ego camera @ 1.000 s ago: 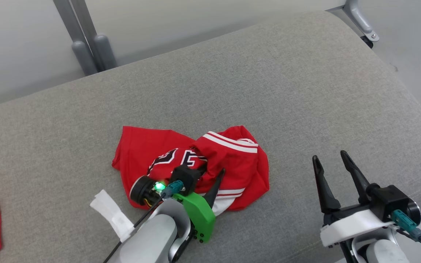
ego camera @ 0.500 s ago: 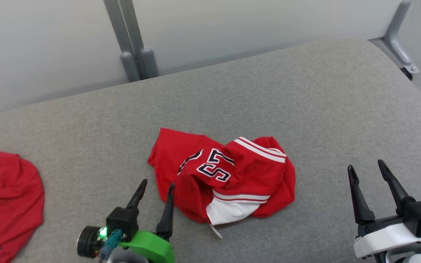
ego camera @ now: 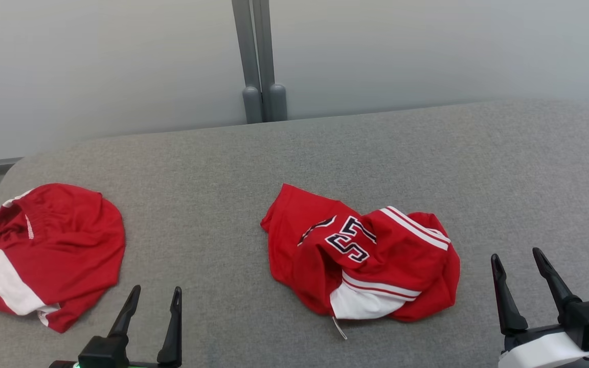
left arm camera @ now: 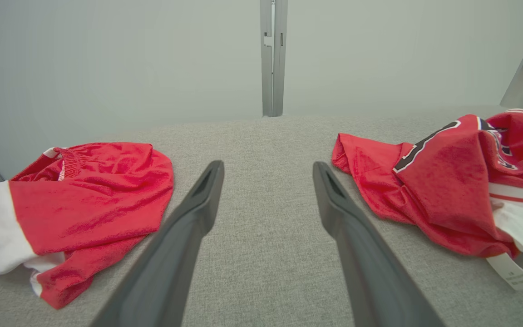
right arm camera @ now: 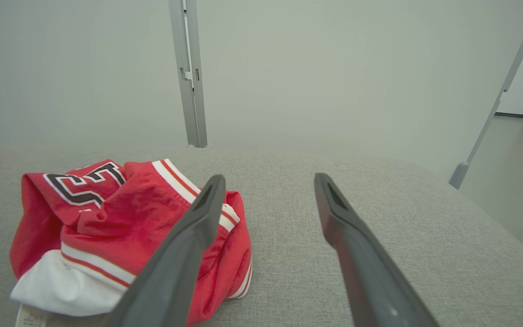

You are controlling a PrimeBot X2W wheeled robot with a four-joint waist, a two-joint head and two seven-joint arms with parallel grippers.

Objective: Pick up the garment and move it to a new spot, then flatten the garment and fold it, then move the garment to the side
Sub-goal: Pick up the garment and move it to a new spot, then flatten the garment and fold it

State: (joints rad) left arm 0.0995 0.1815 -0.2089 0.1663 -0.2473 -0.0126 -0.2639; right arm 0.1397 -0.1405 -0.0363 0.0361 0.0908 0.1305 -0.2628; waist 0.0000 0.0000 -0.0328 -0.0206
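Head: crumpled red garment (ego camera: 361,255) central on cushion (ego camera: 427,153), second red heap (ego camera: 49,250) well left, left gripper (ego camera: 156,290) and right gripper (ego camera: 515,254) fingers spread, empty; left wrist: bare grey weave between fingers; right wrist: finger overlaps garment's striped hem.

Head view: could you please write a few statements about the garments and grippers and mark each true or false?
1. The left gripper grips the numbered garment. False: it is open and empty, apart from the garment.
2. Two red garments lie on the grey cushion. True; the second garment lies at the robot's left.
3. The numbered garment is folded flat. False: it lies crumpled in a heap.
4. The right gripper is open and holds nothing. True.
5. A white tag sticks out at the numbered garment's near edge. True.
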